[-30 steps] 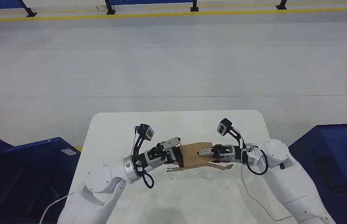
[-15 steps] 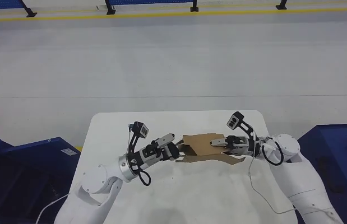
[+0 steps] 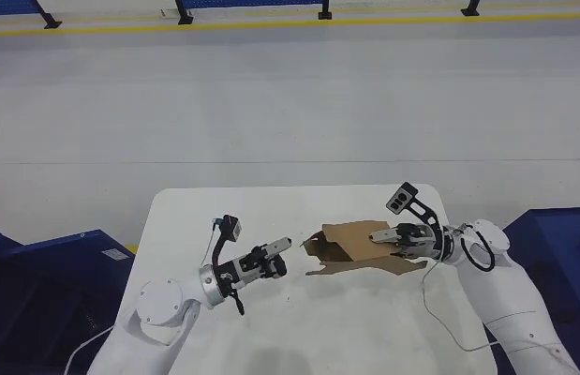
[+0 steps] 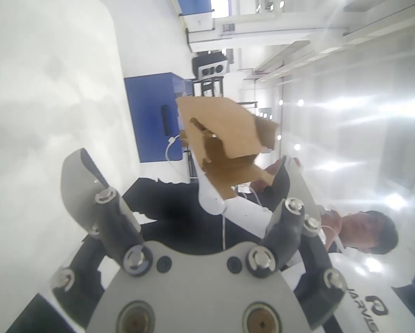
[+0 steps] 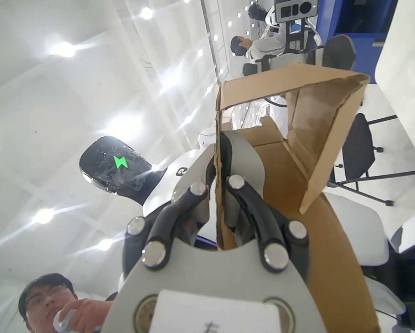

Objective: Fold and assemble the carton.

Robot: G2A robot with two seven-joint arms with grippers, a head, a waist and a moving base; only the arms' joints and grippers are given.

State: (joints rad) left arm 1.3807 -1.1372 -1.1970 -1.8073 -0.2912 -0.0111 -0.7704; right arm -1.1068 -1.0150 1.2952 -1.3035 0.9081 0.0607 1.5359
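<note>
Right of middle, the right claw (image 3: 379,237) pinched the box (image 3: 346,246) tight, so the wide-open, empty left claw (image 3: 284,255) probably needed to push flaps slowly.

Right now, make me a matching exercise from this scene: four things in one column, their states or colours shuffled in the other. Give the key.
Things:
1. left tool
2. right tool
3. carton
4. table

States:
A. brown, partly unfolded
B. white, beneath both arms
C. open, holding nothing
D. shut on a wall of the carton

Pairs: 1-C, 2-D, 3-A, 4-B
</note>
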